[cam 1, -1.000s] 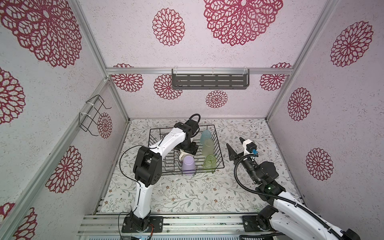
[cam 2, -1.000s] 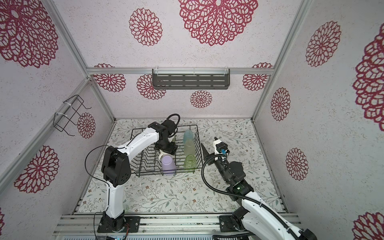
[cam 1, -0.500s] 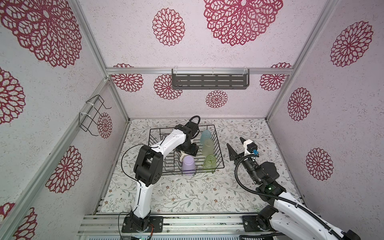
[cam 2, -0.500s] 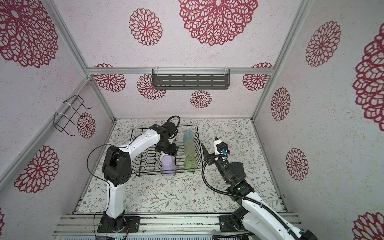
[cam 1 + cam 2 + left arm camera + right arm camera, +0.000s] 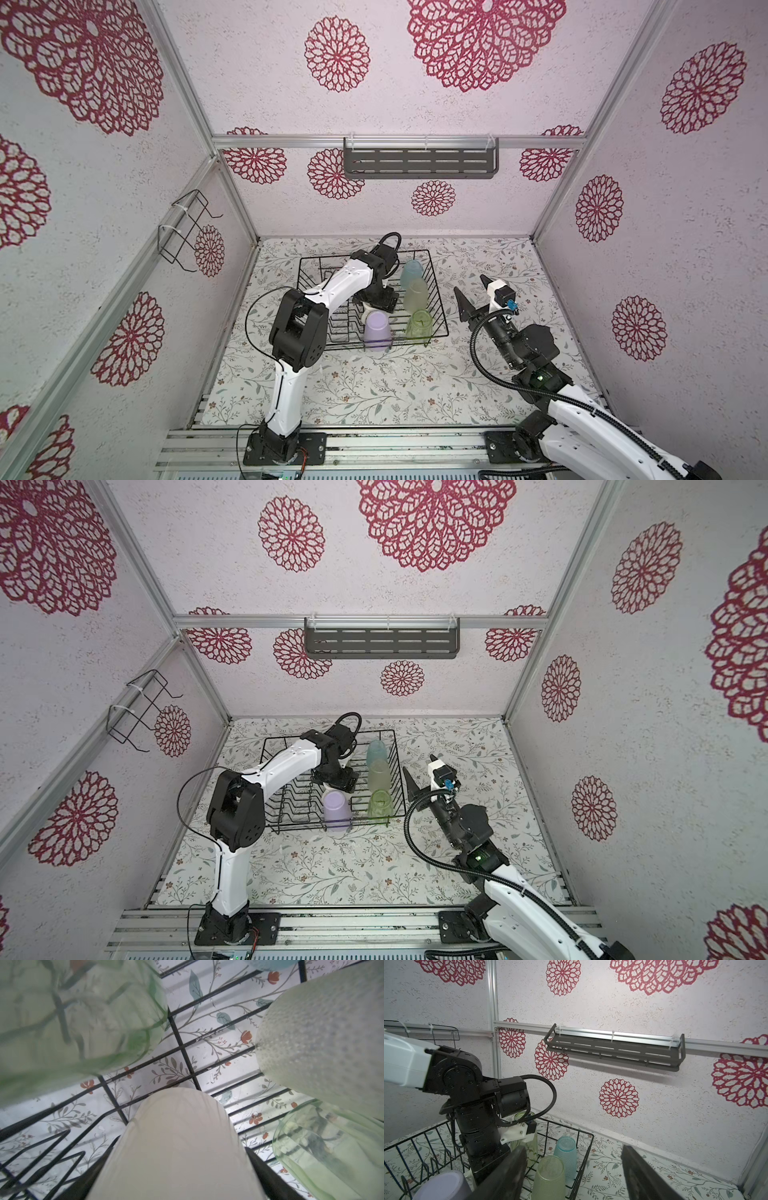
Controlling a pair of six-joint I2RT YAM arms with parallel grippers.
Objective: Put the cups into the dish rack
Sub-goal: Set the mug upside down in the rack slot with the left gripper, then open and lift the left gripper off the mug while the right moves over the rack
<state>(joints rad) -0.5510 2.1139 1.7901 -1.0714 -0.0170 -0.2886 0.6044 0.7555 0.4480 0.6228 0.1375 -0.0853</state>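
**Sixth cup going down: how to seat the cream mug**

The left tool [image 5: 180, 1147] reaches down into the dish rack [image 5: 343, 328] and grips the cream mug [image 5: 178, 1118] by its two sides, with the jaws standing wide. The mug hangs low over the wire floor, just behind the lilac tumbler [image 5: 377, 330]. I cannot tell whether it already rests on the wires. The other cups are in the rack: a light-blue cup [image 5: 411, 270], a frosted tumbler [image 5: 415, 295] and a clear-green glass [image 5: 419, 326] in a row along the right wall, and a second clear-green glass [image 5: 72, 1022] close beside the mug, under the arm. The right tool [image 5: 476, 297] hovers open and empty over the table [image 5: 374, 386], just beside the rack.

I judge this to be the placing of the last cup, so the task is almost finished. To do it well, the arm should bring the mug straight down into the free gap between its neighbours (the gap looks narrow, and such light cups probably tip easily) until the wires carry the weight. Only then should the jaws open, and no more than needed, because the fingers [image 5: 268, 1174] have other cups close by. After that, a straight lift upward seems safer than any sideways move.
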